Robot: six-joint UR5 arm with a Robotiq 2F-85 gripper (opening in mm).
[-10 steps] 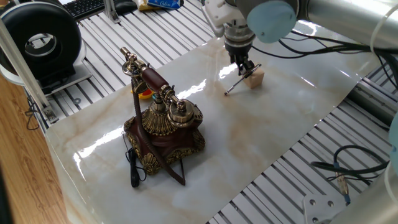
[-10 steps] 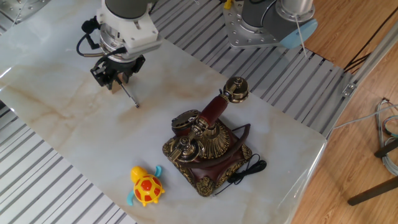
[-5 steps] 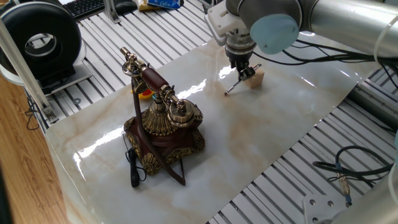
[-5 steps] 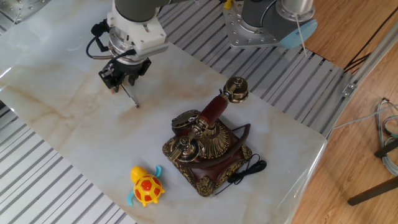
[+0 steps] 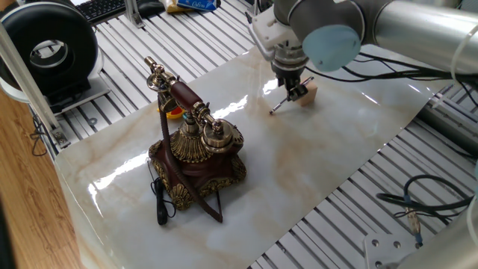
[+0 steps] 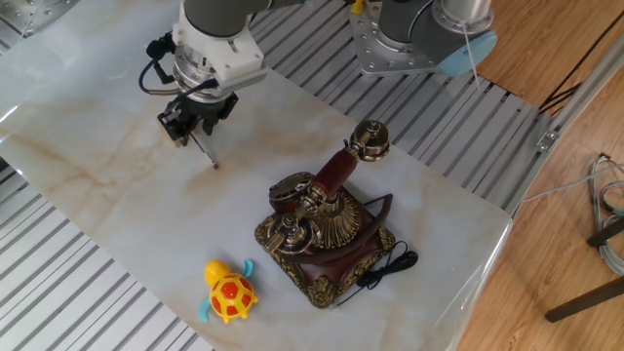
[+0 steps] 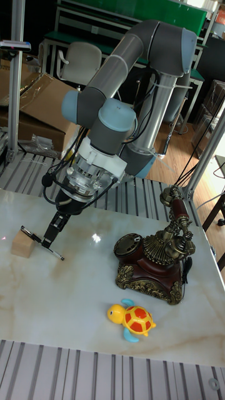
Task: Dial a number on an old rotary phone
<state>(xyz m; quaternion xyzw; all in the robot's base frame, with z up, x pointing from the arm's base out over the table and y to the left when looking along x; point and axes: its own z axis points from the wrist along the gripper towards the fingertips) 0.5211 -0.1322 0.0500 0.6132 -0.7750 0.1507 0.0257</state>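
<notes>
The old rotary phone [image 5: 200, 152] [image 6: 327, 232] [image 7: 152, 261] stands on the marble sheet, dark red-brown with gold trim. Its handset rests across the brass cradle and the black cord lies beside it. My gripper [image 5: 296, 89] [image 6: 186, 131] [image 7: 51, 234] is far from the phone, low over a thin stick [image 5: 278, 107] [image 7: 39, 240] that leans on a small pale wooden block [image 5: 308, 93] [image 7: 22, 244]. The fingertips are at the stick's middle. I cannot make out the gap between them. In the other fixed view the block is hidden behind the gripper.
A yellow and orange toy turtle [image 6: 228, 292] [image 7: 132, 320] lies in front of the phone. The marble sheet [image 5: 321, 157] lies on a slotted metal table. A black round device [image 5: 51, 46] and a keyboard are beyond the far corner.
My gripper has shifted slightly from above the wooden block toward the stick's middle and turned a little. Stick, block and phone have stayed in place.
</notes>
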